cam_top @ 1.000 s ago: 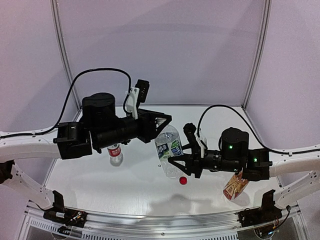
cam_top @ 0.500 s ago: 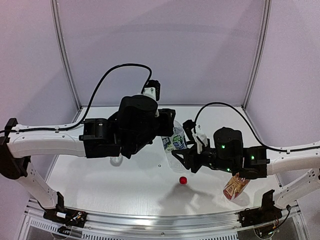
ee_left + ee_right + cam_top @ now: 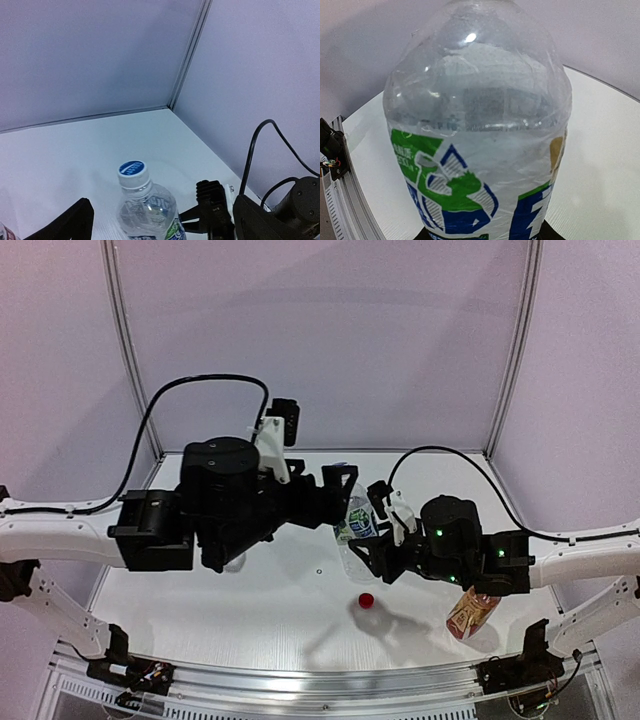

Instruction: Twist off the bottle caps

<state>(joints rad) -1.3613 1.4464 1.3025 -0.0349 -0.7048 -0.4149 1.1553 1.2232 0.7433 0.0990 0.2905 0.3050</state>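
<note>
cap (image 3: 367, 600) on table (image 3: 250, 615), before bottle (image 3: 357, 527)

I count three bottles: green bottle (image 3: 475, 140), amber bottle (image 3: 470, 614), and red-label bottle (image 3: 2, 232), barely in view. Two caps show: red cap (image 3: 367, 600), blue cap (image 3: 131, 169).

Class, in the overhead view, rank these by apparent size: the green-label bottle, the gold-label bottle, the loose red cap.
1. green-label bottle, lifted nearer the camera
2. gold-label bottle, partly covered
3. red cap

Green-label bottle (image 3: 354, 530) mid-table, blue-white cap (image 3: 132, 170) on, red cap (image 3: 367, 600) loose nearer, amber bottle (image 3: 470, 612) at right
</note>
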